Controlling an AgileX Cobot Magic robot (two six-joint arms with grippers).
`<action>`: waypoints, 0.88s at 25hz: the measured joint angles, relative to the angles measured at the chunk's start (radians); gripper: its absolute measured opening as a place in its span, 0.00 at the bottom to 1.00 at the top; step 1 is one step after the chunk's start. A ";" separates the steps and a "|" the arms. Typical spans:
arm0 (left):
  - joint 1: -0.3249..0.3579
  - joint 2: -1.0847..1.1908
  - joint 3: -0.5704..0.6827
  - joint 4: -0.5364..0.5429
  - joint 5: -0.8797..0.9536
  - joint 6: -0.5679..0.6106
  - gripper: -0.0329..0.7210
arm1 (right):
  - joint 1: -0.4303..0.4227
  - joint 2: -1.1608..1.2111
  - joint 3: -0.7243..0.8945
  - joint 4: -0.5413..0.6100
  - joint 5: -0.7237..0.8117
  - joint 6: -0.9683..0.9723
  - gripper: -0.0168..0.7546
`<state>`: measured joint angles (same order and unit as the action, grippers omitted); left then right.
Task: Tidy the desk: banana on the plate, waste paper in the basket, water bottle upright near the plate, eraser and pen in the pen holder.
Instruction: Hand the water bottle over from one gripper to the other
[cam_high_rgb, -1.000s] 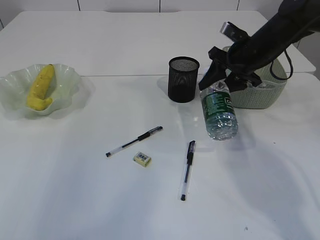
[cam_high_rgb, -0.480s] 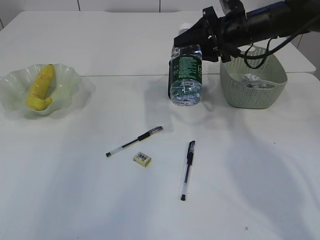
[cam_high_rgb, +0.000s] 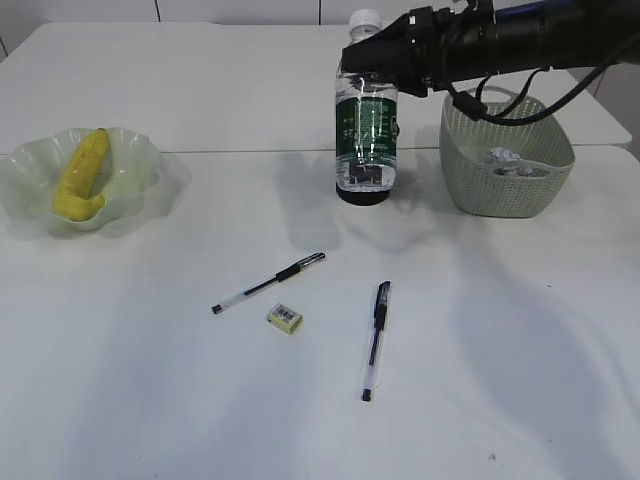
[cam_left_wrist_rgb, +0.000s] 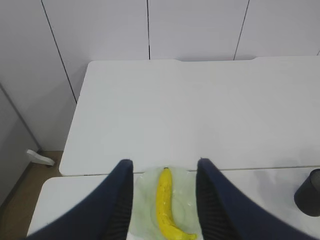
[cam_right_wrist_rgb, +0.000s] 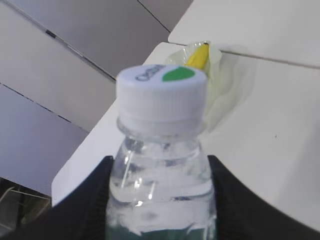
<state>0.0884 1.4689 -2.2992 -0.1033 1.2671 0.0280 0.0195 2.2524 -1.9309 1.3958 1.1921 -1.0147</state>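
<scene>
Closed on the water bottle (cam_high_rgb: 367, 110), the jaws of the right gripper (cam_high_rgb: 385, 60) hold it at the shoulder, one finger on each side, as the right wrist view shows below the white cap. The bottle hangs upright, lifted above the desk (cam_high_rgb: 120, 380), and it covers the pen holder (cam_high_rgb: 362, 192), of which only the black base shows under it.

Jaws of the left gripper (cam_left_wrist_rgb: 165, 200) stand partly apart and hold nothing; between them, far below, lies the banana (cam_left_wrist_rgb: 167, 207) on the plate (cam_left_wrist_rgb: 145, 182).

On the exterior view the plate is at 9 o'clock on the desk, with the banana inside. The basket (cam_high_rgb: 506, 165) stands at 2 o'clock, and the waste paper (cam_high_rgb: 503, 157) lies in it. Near the centre, at about 6 o'clock from the bottle, lie two pens (cam_high_rgb: 268, 283) (cam_high_rgb: 375, 340) and the eraser (cam_high_rgb: 284, 318) flat on the desk, the eraser between them.
</scene>
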 joint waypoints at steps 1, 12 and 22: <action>0.000 0.000 0.000 0.000 0.000 0.000 0.43 | 0.000 0.000 0.000 0.011 0.000 -0.035 0.49; 0.000 0.000 0.000 -0.050 0.000 0.082 0.43 | 0.002 0.004 -0.117 0.020 -0.002 -0.264 0.49; 0.000 0.000 0.000 -0.284 0.000 0.402 0.43 | 0.041 0.004 -0.211 -0.105 0.008 -0.277 0.49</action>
<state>0.0884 1.4689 -2.2992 -0.3870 1.2671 0.4300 0.0607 2.2562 -2.1419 1.2905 1.2005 -1.2912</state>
